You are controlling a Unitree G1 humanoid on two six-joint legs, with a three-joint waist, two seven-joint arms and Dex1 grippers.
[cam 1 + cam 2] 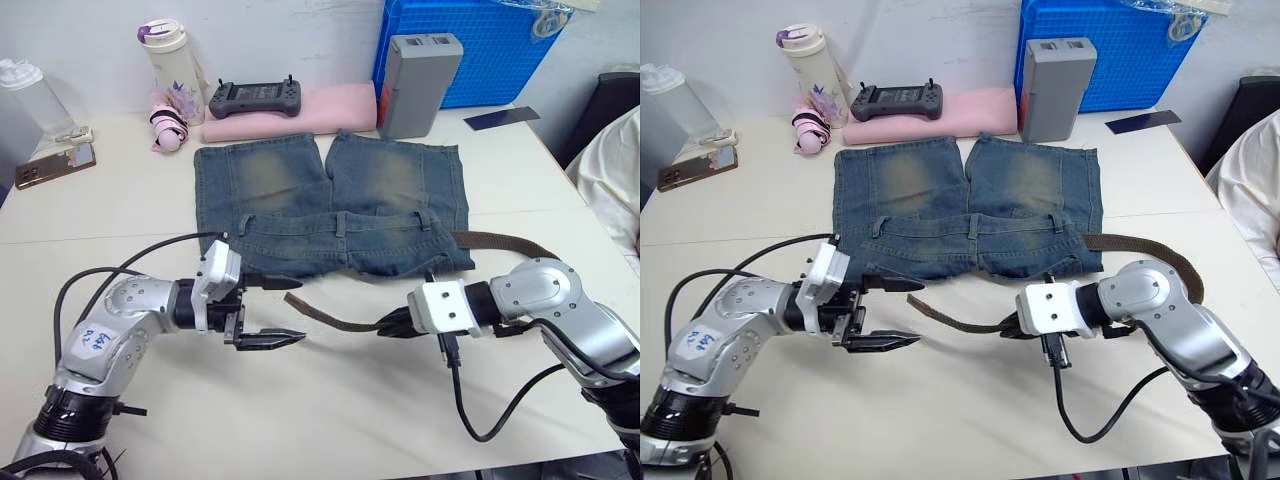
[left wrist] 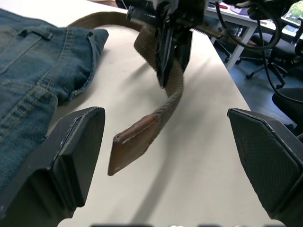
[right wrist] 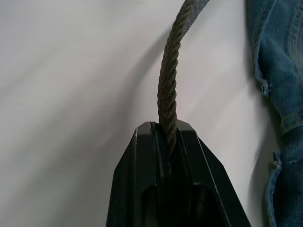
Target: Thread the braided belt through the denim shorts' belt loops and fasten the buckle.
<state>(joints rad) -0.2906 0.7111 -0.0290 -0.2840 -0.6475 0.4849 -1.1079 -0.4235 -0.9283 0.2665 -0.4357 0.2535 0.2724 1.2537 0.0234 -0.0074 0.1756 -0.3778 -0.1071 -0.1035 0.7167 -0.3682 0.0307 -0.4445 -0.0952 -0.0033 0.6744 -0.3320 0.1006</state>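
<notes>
The denim shorts [image 1: 330,205] lie flat on the white table, waistband toward me, with belt loops [image 1: 341,223] along it. The braided belt [image 1: 330,318] runs from behind the shorts' right edge [image 1: 505,241], curves around my right arm and ends in a brown leather tip [image 2: 130,149] in the air. My right gripper [image 1: 390,325] is shut on the belt a short way back from that tip. My left gripper [image 1: 272,310] is open, its fingers [image 2: 71,156] spread either side of the tip without touching it. The buckle is out of view.
Behind the shorts lie a pink folded cloth [image 1: 300,112] with a black controller [image 1: 255,97], a grey box [image 1: 418,70] and a blue crate [image 1: 470,45]. A bottle [image 1: 172,60] and a phone [image 1: 55,165] sit at the far left. A person's sleeve [image 1: 610,175] shows at the right.
</notes>
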